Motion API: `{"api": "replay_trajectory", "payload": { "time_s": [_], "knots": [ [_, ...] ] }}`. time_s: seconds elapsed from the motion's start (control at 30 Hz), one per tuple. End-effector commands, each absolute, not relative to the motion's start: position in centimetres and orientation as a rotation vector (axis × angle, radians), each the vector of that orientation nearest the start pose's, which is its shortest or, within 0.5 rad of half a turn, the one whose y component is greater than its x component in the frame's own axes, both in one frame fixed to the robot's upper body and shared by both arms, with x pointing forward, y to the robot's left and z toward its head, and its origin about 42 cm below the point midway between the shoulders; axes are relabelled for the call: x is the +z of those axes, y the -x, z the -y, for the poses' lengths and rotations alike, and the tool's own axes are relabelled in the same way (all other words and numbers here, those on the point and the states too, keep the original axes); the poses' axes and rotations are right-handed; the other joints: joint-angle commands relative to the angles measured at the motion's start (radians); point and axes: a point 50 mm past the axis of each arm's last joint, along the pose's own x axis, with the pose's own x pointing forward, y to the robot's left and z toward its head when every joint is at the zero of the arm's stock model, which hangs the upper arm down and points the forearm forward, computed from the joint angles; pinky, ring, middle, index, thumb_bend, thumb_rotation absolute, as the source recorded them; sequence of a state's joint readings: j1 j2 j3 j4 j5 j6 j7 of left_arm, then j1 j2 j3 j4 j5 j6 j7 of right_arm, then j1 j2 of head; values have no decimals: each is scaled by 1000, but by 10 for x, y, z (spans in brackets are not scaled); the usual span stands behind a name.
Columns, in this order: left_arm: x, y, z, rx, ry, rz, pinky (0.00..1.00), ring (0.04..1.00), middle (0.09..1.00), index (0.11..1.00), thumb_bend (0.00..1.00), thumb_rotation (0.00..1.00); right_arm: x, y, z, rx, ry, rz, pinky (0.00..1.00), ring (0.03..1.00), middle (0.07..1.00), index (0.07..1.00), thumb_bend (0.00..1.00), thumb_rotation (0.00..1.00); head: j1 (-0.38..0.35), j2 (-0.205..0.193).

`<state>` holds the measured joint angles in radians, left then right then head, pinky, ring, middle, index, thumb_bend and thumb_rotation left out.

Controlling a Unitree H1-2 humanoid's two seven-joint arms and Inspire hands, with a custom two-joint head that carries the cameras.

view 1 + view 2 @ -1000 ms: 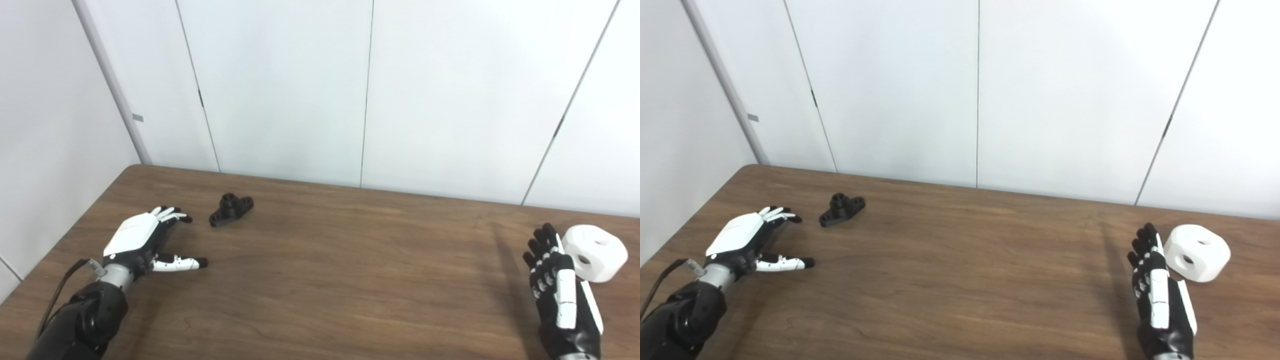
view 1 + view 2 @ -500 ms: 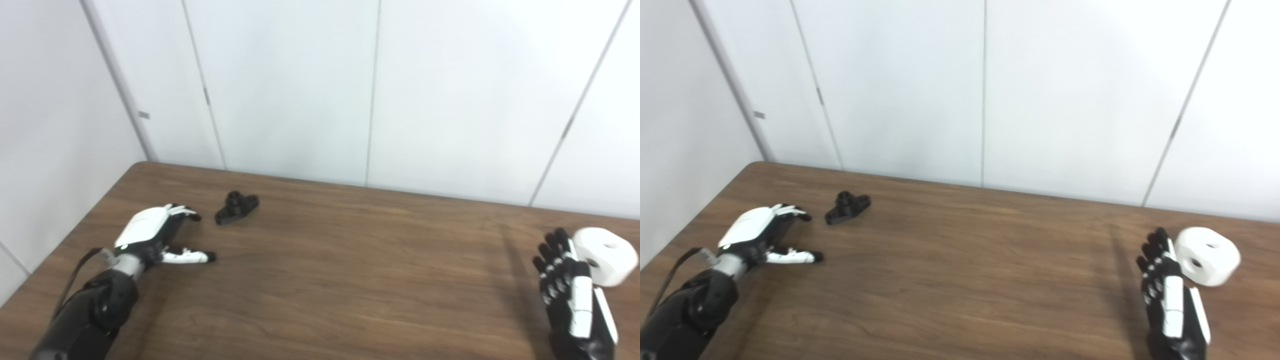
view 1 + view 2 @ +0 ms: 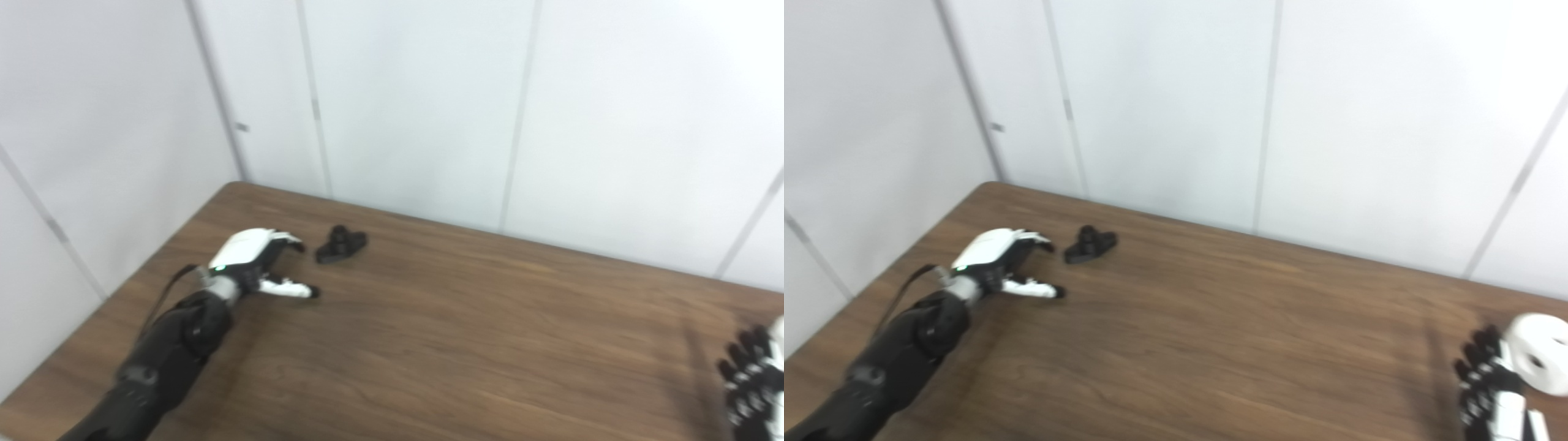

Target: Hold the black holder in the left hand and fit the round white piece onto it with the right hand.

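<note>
Nothing is held yet, so the step in hand is judged to be the pickup of the black holder. It is seen lying flat on the brown table, over toward the far left corner. The left hand is spread open just beside it, palm down, fingers apart, with the holder off at about 2 o'clock from the fingertips and not touched.

For a clean grab, the hand is probably best brought in low from 8 o'clock so the thumb and fingers can be closed across the holder's narrow middle, with the raised round boss left clear; that's likely where the white piece gets seated. The thing looks small and light, so it could easily be shoved along the table if it's nudged before the fingers are closed.

The round white piece is sat at the right edge, with the right hand open just beside it at its 8 o'clock, partly cut off by the frame.
</note>
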<state>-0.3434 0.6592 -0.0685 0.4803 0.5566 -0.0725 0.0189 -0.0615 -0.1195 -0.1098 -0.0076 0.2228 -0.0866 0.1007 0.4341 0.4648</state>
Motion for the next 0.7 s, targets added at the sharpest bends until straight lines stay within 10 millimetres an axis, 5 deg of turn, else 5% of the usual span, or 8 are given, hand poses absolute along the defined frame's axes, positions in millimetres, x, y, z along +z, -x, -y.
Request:
{"api": "replay_trajectory", "payload": {
  "time_s": [0.0,0.67],
  "knots": [
    [186,-393,-457,76,-1249,-58,1000,958,895,779,935,507,147,-304,273,26,-81,252,1000,1000,1000,1000,544,1000,-1,0],
    [186,-412,-449,45,-1271,-73,1000,949,890,763,954,506,159,-293,267,44,-78,266,1000,1000,1000,1000,520,1000,-25,10]
  ]
}}
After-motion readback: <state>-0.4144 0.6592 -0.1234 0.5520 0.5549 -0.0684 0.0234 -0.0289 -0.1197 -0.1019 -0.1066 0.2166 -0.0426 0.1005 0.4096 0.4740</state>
